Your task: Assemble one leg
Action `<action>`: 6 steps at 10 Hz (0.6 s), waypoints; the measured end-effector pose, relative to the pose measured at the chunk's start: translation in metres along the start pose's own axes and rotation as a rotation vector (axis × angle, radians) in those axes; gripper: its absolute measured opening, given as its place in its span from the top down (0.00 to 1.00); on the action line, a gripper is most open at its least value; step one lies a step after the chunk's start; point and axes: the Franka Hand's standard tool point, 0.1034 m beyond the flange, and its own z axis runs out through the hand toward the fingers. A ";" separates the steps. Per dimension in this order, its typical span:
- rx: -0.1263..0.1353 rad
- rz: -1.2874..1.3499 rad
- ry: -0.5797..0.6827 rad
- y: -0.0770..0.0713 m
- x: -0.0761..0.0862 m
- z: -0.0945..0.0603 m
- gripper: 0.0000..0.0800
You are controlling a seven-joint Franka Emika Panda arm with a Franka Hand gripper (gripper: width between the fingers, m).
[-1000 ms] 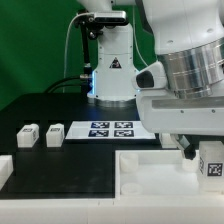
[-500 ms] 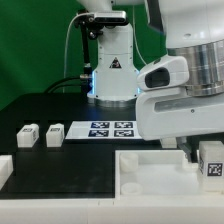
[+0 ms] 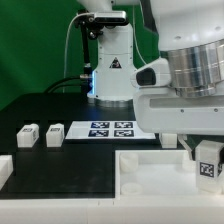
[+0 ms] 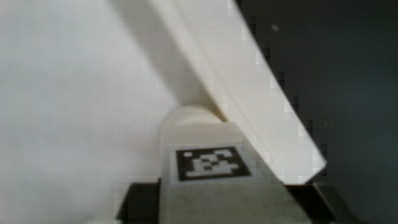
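My gripper (image 3: pixel 203 150) is shut on the leg (image 3: pixel 208 160), a small white block with a square marker on its face. It holds it at the exterior view's right, at the near right corner of the large white tray-like part (image 3: pixel 150 172). In the wrist view the leg (image 4: pixel 214 160) sits between my dark fingers (image 4: pixel 146 205), its tip against the tray's raised rim (image 4: pixel 231 80), with the tray floor (image 4: pixel 71 100) beside it. Two more legs (image 3: pixel 27 134) (image 3: pixel 54 133) lie on the black table at the exterior view's left.
The marker board (image 3: pixel 110 129) lies flat behind the tray. The arm's base with a warning sign (image 3: pixel 112 70) stands at the back. Another white part (image 3: pixel 4 170) shows at the exterior view's left edge. Black table (image 4: pixel 347 60) lies beyond the rim.
The wrist has turned and the held leg has stayed in about the same place. The loose legs and tray have not moved.
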 end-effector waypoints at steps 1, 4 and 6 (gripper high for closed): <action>0.014 0.215 -0.011 0.000 0.001 0.000 0.62; 0.054 0.562 -0.047 0.001 0.002 0.002 0.63; 0.053 0.505 -0.048 0.001 0.002 0.002 0.63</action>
